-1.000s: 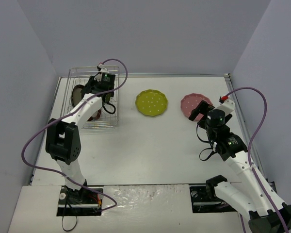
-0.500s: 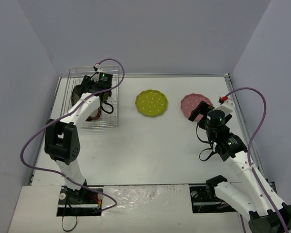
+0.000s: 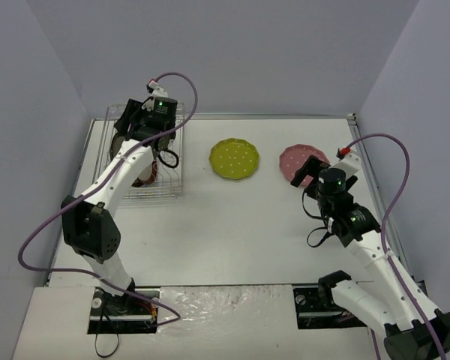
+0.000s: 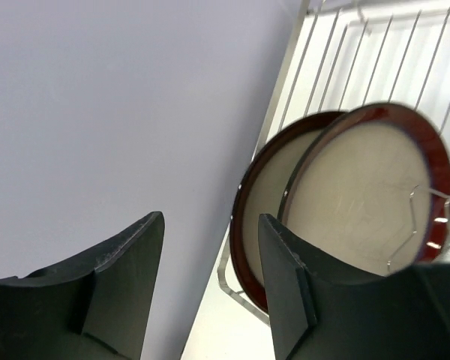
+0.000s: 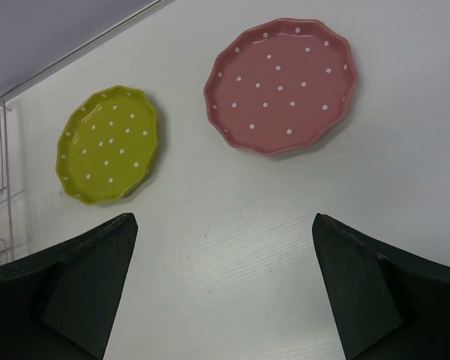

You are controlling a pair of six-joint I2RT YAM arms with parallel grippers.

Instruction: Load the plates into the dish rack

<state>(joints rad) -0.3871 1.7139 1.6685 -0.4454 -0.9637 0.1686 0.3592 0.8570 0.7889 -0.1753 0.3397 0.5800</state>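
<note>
**Left gripper released and raised at dish rack**

The left gripper has lifted from inside the dish rack to above its far-left corner. Its fingers now stand moderately apart, holding nothing. Only the left wrist view shows the two red-rimmed plates standing on edge among the rack's wires, one just behind the other. In the top view the arm hides most of them.

Right of the rack, the yellow-green plate lies flat on the table. The pink plate lies farther right. Both are unmoved.

The right gripper hovers at the pink plate's near edge, fingers wide and empty. Only its wrist view shows both dotted plates whole.
</note>
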